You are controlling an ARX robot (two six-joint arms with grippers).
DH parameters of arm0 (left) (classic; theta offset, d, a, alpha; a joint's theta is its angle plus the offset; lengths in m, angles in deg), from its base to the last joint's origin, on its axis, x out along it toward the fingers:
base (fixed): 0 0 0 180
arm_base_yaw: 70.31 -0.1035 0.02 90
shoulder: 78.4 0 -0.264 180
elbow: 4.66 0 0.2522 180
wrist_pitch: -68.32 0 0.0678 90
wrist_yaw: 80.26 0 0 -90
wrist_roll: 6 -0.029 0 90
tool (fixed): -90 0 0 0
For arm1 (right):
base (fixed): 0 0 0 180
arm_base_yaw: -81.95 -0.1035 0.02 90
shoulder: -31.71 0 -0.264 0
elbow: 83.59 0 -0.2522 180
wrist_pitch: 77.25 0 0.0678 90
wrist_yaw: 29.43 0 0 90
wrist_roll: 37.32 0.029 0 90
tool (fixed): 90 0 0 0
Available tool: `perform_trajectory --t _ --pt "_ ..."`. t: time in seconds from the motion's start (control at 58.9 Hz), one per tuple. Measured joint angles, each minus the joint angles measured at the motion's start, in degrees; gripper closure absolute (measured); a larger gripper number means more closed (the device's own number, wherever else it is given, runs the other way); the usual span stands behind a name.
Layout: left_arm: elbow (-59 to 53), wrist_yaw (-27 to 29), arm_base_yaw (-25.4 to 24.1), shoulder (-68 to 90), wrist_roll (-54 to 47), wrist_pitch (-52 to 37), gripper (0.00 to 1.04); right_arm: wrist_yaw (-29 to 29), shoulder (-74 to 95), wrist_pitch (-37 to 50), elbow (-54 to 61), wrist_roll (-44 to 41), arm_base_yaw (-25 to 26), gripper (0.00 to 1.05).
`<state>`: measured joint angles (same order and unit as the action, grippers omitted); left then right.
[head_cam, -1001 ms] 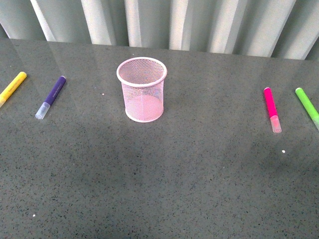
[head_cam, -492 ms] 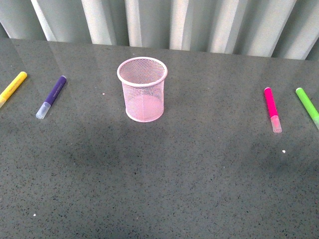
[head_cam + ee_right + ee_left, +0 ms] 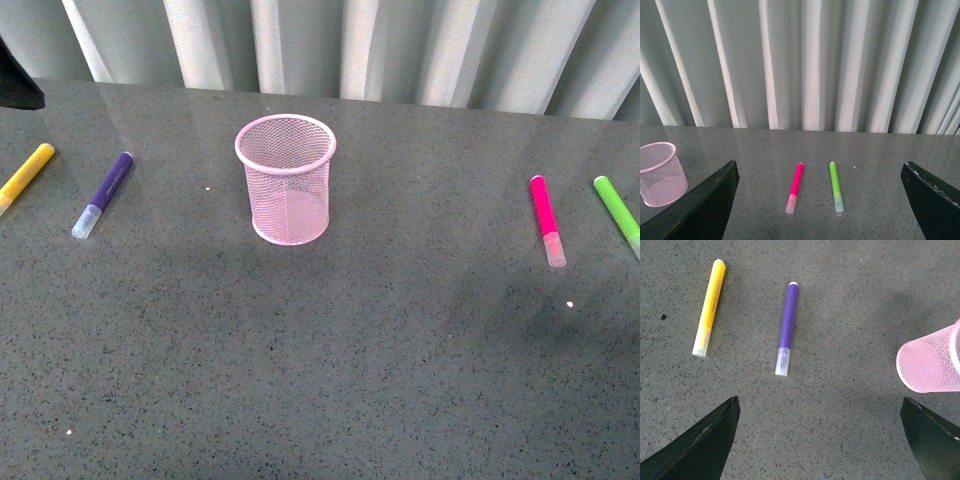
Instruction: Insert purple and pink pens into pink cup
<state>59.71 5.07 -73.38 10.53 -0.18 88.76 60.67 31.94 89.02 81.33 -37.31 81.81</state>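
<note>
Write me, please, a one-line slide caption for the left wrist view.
Left gripper open over the table; purple pen and yellow marker lie side by side, pink cup nearby.

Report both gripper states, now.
Left gripper: open, holding nothing.
Right gripper: open, holding nothing.

I seem to be set up in a plain test room or lab. My bench is a dark grey speckled table (image 3: 350, 380), and a pale pleated curtain (image 3: 400, 50) closes off the back at twelve o'clock. Desk things lie spaced out on it: a pink mesh cup (image 3: 287, 180) towards twelve, a purple pen (image 3: 103, 193) and a yellow marker (image 3: 25, 175) around eleven, a pink pen (image 3: 546, 220) and a green marker (image 3: 617, 213) around one.
</note>
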Motion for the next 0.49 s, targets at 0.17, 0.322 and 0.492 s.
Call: perform_trajectory --t 0.17,0.322,0.492 --pt "6.9 -0.4 0.2 8.7 -4.4 0.7 0.07 0.0 0.0 0.0 0.0 0.0 0.0 0.07" --pt "11.0 -0.9 0.5 14.6 -7.1 2.0 0.07 0.0 0.0 0.0 0.0 0.0 0.0 0.07" --pt "15.0 0.0 1.0 20.3 -8.5 2.4 0.07 0.0 0.0 0.0 0.0 0.0 0.0 0.07"
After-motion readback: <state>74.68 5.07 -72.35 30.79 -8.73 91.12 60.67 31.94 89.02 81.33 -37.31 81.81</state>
